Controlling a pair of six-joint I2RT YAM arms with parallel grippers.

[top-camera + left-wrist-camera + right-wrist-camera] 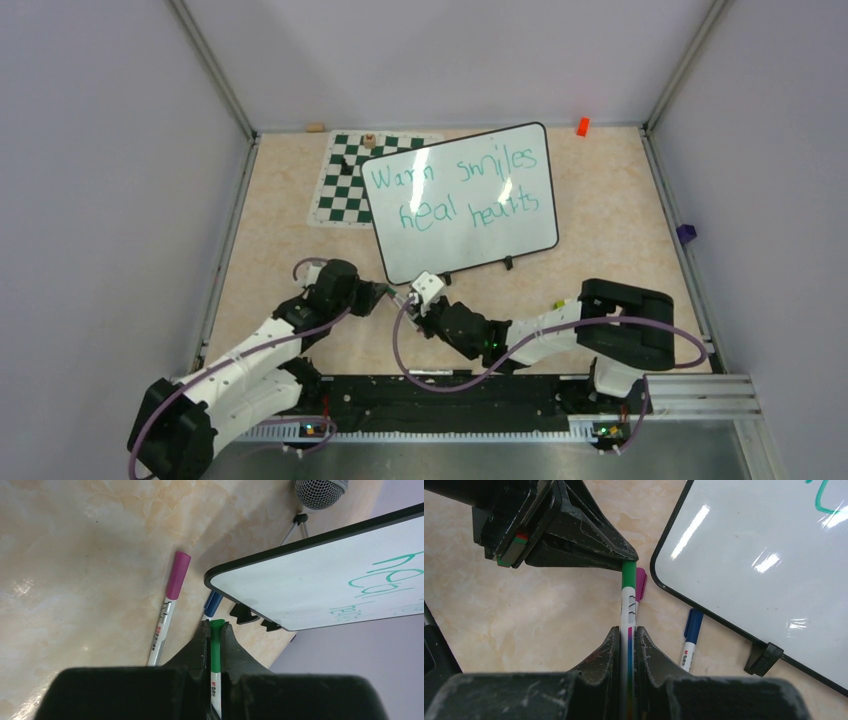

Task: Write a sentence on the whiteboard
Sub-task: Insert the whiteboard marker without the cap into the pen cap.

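Whiteboard sits on the table, near edge resting on its black clips. The sentence is on it in teal, two lines – "Warm smiles" over "heal hearts" – so writing looks done. Just off the whiteboard's near-left corner both arms meet on one green marker: R gripper pressed tight on the white barrel, L gripper pinching the green cap end. Prob. a two-handed hold so one side braces the barrel while the other seats the cap; can't tell if it's fully on. Purple marker & blue marker lie by that same corner, the blue one partly under the whiteboard's edge – spares, by the look
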